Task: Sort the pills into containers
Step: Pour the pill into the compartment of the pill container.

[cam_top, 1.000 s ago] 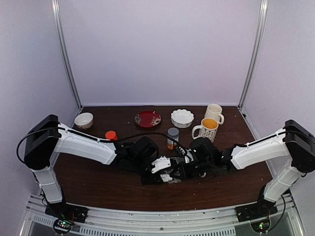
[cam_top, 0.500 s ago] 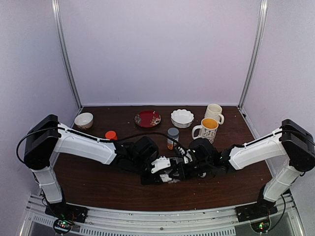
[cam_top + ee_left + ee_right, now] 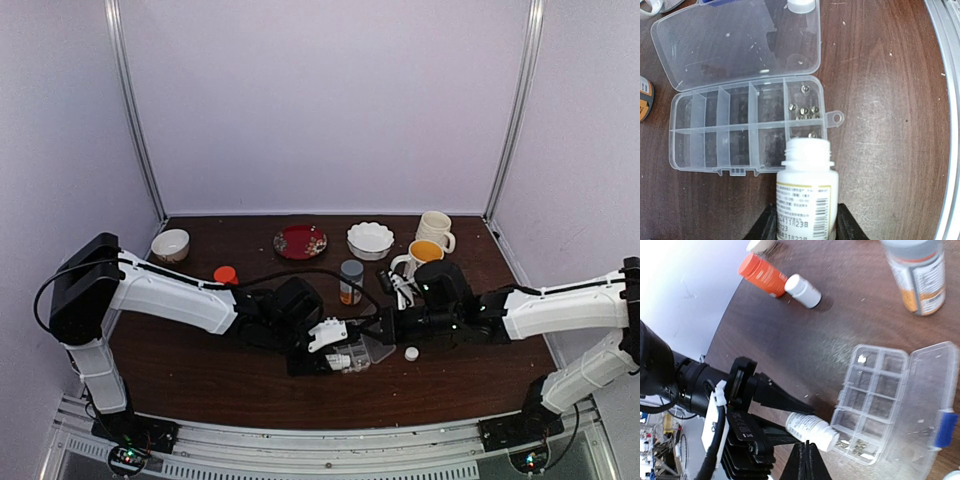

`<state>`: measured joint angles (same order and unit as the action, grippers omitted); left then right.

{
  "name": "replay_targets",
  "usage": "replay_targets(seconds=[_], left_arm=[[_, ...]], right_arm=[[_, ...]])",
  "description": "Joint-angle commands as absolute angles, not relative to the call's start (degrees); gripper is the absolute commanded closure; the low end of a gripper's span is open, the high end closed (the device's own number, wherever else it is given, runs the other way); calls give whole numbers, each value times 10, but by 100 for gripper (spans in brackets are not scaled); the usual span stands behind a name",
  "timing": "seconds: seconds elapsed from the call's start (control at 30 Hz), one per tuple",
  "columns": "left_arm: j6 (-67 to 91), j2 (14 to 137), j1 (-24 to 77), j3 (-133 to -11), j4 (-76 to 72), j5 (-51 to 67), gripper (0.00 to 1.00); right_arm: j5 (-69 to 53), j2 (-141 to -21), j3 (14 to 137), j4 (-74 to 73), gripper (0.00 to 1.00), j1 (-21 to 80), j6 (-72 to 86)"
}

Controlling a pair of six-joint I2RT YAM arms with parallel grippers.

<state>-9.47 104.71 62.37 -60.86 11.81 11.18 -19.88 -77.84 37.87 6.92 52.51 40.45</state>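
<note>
Down on the dark wooden table (image 3: 200, 385), near its front edge, the clear organizer box (image 3: 740, 135) lies open with its lid (image 3: 735, 45) flat to its right. Over the latch end tilts an uncapped white bottle (image 3: 805, 200). The left gripper (image 3: 805, 222) has its fingers clamped on the labelled body, mouth aimed at the end compartments (image 3: 802, 107). The right gripper (image 3: 805, 460) hovers close by, fingers pressed together on nothing. And the pills (image 3: 803, 111): a few sit in one end compartment, another right at the bottle's mouth. They look light, hard and slick, likely to roll and bounce and too tiny to pinch reliably, so pouring seems the safer bet, gripping the bottle mid-body.
</note>
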Motion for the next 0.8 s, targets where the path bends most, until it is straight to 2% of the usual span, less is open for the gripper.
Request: replay_targets(seconds=[0.0, 0.23, 0.37, 0.53, 0.77], left_arm=[[-100, 1056, 626, -621, 107, 118, 100], [-101, 1048, 626, -617, 98, 119, 100], [-100, 1039, 627, -607, 82, 119, 100], [-96, 1028, 627, -586, 45, 120, 100], [-86, 1013, 624, -562, 5, 120, 100]], right_arm=[[-139, -737, 369, -3, 100, 512, 373], [-49, -643, 361, -108, 95, 485, 341], [-8, -601, 358, -171, 86, 466, 326], [-3, -627, 361, -232, 74, 450, 318], [-17, -683, 358, -229, 69, 450, 324]])
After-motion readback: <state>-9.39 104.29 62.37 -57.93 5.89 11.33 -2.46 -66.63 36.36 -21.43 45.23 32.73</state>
